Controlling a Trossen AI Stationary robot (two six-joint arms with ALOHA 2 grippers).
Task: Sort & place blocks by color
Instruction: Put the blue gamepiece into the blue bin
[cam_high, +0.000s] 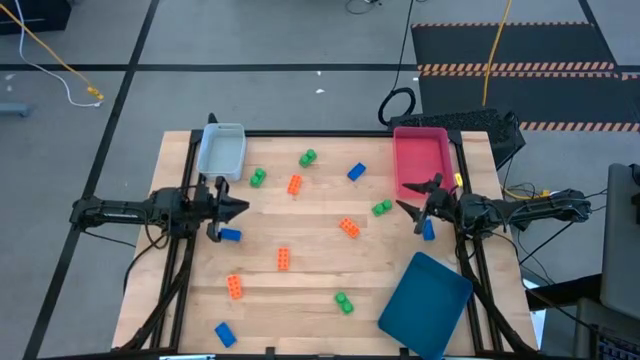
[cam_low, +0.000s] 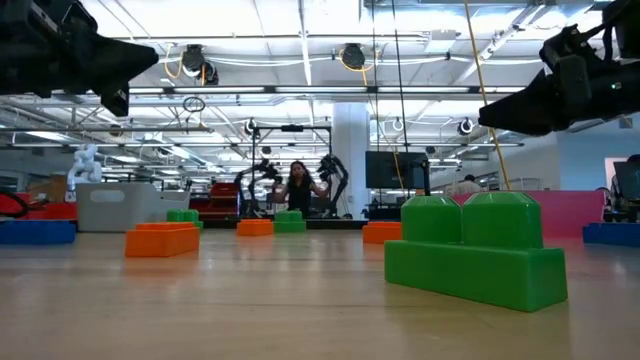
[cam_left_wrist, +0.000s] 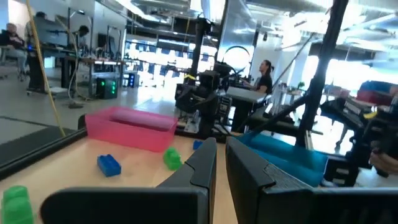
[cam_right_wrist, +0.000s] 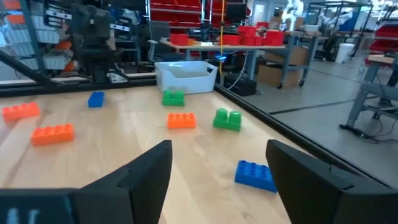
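The left hand (cam_high: 240, 208) hovers above the surface (cam_high: 310, 270) at its left side, fingers nearly together and holding nothing, beside a blue block (cam_high: 230, 235) and below the pale-blue tray (cam_high: 222, 150). Orange, green and blue blocks (cam_high: 284, 258) lie scattered across the middle. The right hand (cam_high: 408, 196) hovers at the right side, fingers spread wide and empty, beside the pink tray (cam_high: 421, 160). The dark-teal tray (cam_high: 425, 305) lies at the lower right.

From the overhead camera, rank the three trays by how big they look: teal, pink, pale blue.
1. Dark-teal tray, clearly largest.
2. Pink tray.
3. Pale-blue tray, smallest.
All three lie on the same table seen from above at a slant, so nearness makes the teal one look somewhat bigger.
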